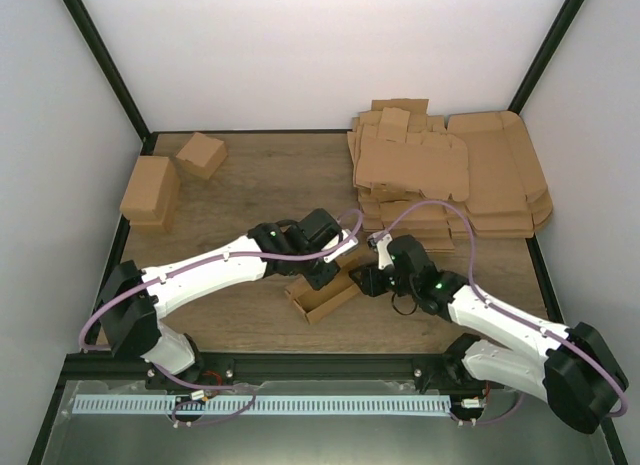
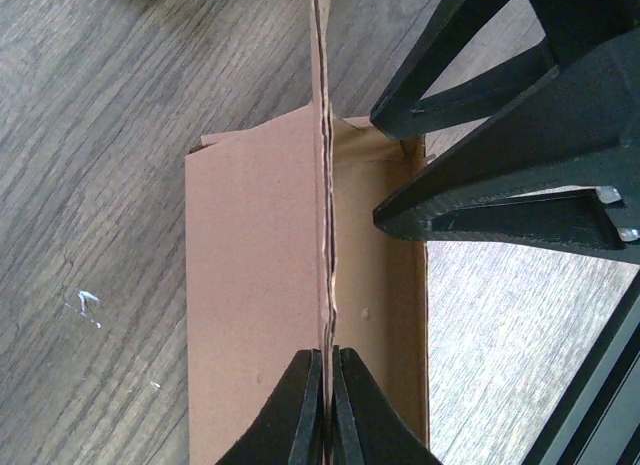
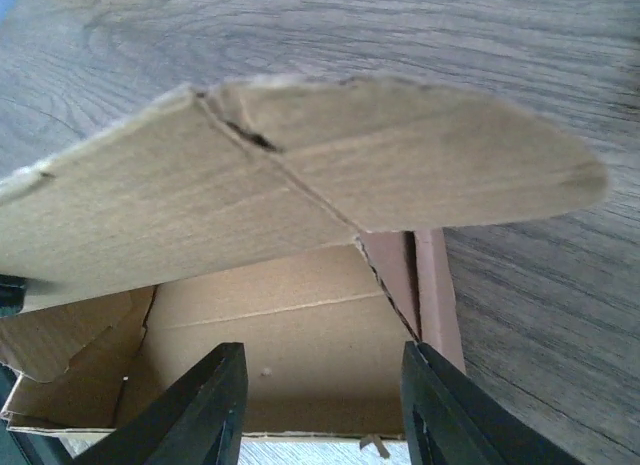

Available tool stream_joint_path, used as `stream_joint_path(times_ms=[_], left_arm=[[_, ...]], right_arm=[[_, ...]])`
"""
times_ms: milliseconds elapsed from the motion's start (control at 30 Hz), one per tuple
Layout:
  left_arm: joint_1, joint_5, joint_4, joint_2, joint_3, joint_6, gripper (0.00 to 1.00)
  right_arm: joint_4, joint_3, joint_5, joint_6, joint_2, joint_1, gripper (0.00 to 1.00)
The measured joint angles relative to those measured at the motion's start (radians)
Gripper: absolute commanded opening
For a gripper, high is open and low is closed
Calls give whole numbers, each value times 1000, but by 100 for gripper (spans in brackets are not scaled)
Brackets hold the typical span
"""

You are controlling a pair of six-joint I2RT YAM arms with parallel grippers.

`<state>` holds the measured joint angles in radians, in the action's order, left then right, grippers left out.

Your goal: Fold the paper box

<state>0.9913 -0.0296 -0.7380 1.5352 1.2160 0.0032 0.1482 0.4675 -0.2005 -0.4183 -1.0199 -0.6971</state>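
I see left gripper pinching paper box wall; right gripper, at box's 3 o'clock, stands half-wide, holding nothing.

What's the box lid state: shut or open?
Open. The lid of the box stands raised, the inside showing beneath it in the right wrist view. The left hand pinches an upright cardboard edge.

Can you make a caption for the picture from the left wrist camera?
The left gripper pinches an upright flap of the paper box while the right gripper hovers above its right edge.
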Motion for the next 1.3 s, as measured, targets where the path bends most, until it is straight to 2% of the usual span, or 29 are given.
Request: stream_joint_path(times_ms=[300, 500, 767, 833, 867, 900, 967, 1067, 1167, 1300], left_arm=[[19, -56, 15, 6, -33, -55, 4], [34, -86, 39, 27, -56, -104, 4], [39, -126, 87, 56, -87, -148, 7], [41, -134, 105, 70, -107, -158, 15], [42, -137, 110, 76, -116, -163, 24], [43, -138, 113, 79, -122, -163, 39], [44, -138, 117, 82, -132, -173, 61], [44, -135, 124, 78, -133, -190, 85], [43, -130, 132, 44, -133, -221, 98], [37, -128, 150, -39, -129, -259, 100]], right_arm=[[127, 33, 68, -50, 72, -1, 51], [212, 50, 143, -129, 131, -1, 51], [233, 34, 234, -254, 217, -1, 50], [232, 34, 249, -264, 217, -1, 51], [232, 34, 256, -268, 217, -1, 51], [232, 34, 259, -270, 214, -1, 51], [232, 34, 263, -274, 205, -1, 51], [235, 34, 264, -282, 185, -1, 52], [241, 33, 253, -304, 185, -1, 55], [239, 5, 213, -339, 203, -1, 56]])
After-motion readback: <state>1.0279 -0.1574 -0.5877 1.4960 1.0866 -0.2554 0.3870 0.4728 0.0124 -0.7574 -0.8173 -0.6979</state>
